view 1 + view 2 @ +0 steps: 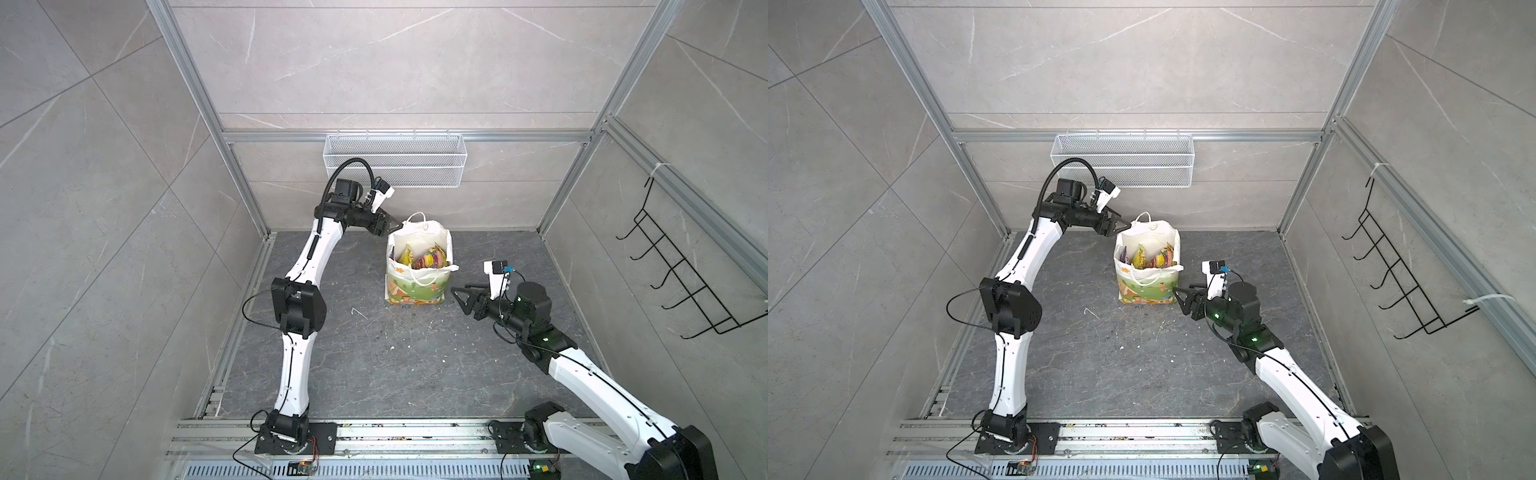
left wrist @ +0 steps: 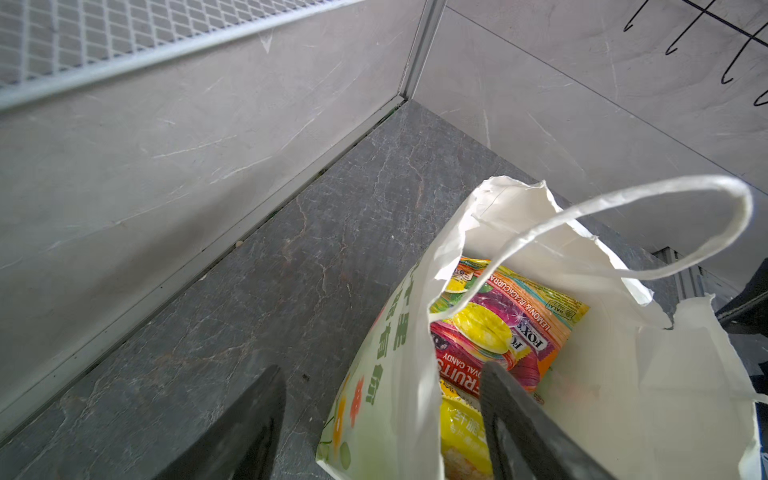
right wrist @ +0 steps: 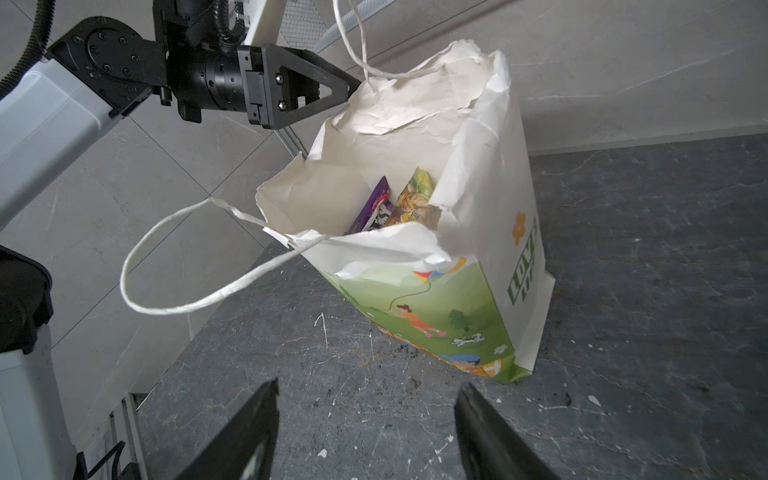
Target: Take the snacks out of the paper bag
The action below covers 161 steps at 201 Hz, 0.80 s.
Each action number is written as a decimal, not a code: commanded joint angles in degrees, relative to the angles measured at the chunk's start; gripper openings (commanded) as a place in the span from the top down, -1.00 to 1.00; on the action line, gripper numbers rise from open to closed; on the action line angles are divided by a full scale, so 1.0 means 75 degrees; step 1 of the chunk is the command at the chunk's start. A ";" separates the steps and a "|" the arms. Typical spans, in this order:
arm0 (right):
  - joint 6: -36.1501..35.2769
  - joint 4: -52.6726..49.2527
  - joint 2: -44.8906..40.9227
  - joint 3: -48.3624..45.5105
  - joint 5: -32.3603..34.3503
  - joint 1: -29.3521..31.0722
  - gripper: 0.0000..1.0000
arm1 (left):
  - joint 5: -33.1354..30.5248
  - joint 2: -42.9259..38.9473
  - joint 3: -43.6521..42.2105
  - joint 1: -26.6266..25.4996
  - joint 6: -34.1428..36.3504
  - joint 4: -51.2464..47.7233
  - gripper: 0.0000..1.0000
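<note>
I see the snacks (image 1: 422,259) (image 1: 1150,259), flat glossy candy packets in yellow, purple and pink-red. They stand on edge inside the white paper bag (image 1: 415,291) (image 1: 1144,291) with the green-and-orange cartoon print. Left wrist view: I read "FOX'S" on a yellow-purple-pink packet (image 2: 498,328), with a yellow packet (image 2: 461,432) just beside it. Right wrist view: a purple packet (image 3: 374,208) and a pale yellow packet (image 3: 415,199) show above the near rim.

The bag stands upright on the dark grey stone-look worktop (image 1: 374,365) (image 1: 1100,365), towards the far side, close to the far wall. Its mouth is open and the rim is crumpled and torn. The white cord far handle (image 2: 685,181) sticks up; the near handle (image 3: 166,310) hangs out over the near side.

My left claw (image 1: 397,226) (image 1: 1127,226) (image 2: 382,368) is at the bag's far-left top corner, jaws spread wide, gripping nothing. One finger (image 2: 511,407) is inside the mouth over the packets, the other finger (image 2: 257,415) is outside over the worktop, and the bag wall sits between them. I can't tell if either touches the paper.

My right claw (image 1: 455,291) (image 1: 1177,291) (image 3: 365,386) is low, just beside the bag's near-right bottom corner and pointing at it, jaws wide apart and empty. I can't tell if it touches the bag.

Further out there's a white wire mesh basket (image 1: 395,162) (image 1: 1121,160) on the far wall above the bag. A black wire hook rack (image 1: 685,270) (image 1: 1399,270) hangs on the right wall. White specks are scattered on the worktop nearer than the bag.
</note>
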 commanded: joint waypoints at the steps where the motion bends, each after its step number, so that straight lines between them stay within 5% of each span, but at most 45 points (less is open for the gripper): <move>1: 0.0090 0.0320 0.0072 0.0255 0.0145 0.0173 -0.38 | 0.0270 0.0082 0.0206 -0.0220 0.0176 -0.0042 -0.34; 91: 0.0026 0.0274 -0.0127 0.0050 0.0331 0.0352 -0.40 | -0.0295 0.0117 0.0226 -0.0358 0.0408 -0.0238 0.47; 107: 0.0032 0.0290 -0.0174 0.0038 0.0292 0.0363 -0.41 | -0.0458 0.0098 0.0223 -0.0397 0.0523 -0.0333 0.49; 119: -0.0002 0.0298 -0.0218 0.0018 0.0293 0.0358 -0.41 | -0.0536 0.0082 0.0217 -0.0441 0.0648 -0.0402 0.78; 161: 0.0082 0.0214 -0.0315 -0.0058 0.0326 0.0364 -0.41 | -0.0498 -0.0054 0.0122 -0.0510 0.0685 -0.0455 0.89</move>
